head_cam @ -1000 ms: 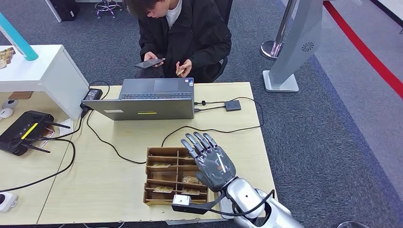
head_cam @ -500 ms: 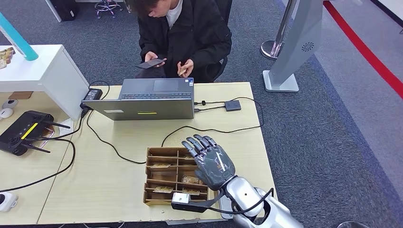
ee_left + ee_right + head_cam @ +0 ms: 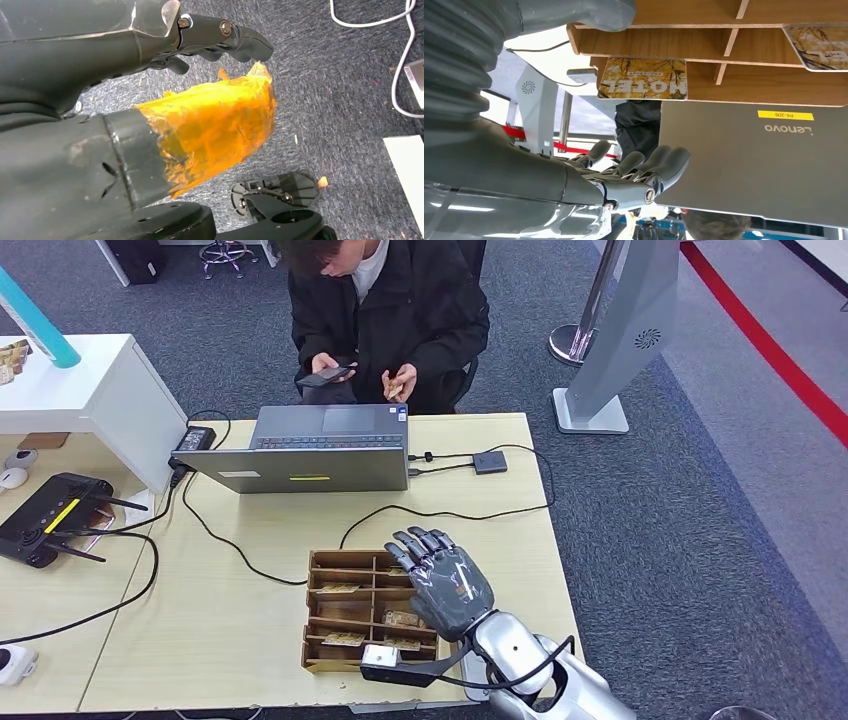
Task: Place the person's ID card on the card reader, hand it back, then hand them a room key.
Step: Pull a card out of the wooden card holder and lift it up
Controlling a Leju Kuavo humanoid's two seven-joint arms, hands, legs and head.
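Observation:
My right hand (image 3: 448, 580) hovers palm down over the right side of a wooden card tray (image 3: 325, 560), fingers spread and holding nothing. In the right wrist view the right hand (image 3: 634, 172) is empty, with a yellow hotel key card (image 3: 642, 79) in a tray slot beyond it. More key cards (image 3: 343, 638) lie in the tray. Across the table, the person holds a small card (image 3: 397, 390) in one hand and a phone (image 3: 325, 375) in the other. The dark square card reader (image 3: 490, 461) sits right of the laptop. My left hand (image 3: 125, 60) hangs over the carpet, its thumb wrapped in orange tape, gripping nothing.
An open grey laptop (image 3: 310, 450) stands at the table's far edge between me and the person. Black cables (image 3: 440, 512) run across the table from the reader and the laptop. A black remote controller and a white stand (image 3: 90, 390) are at the left.
My right hand has dropped slightly and drawn back toward the tray, fingers a little more bent. The person's hands with phone and card have shifted a bit to the right.

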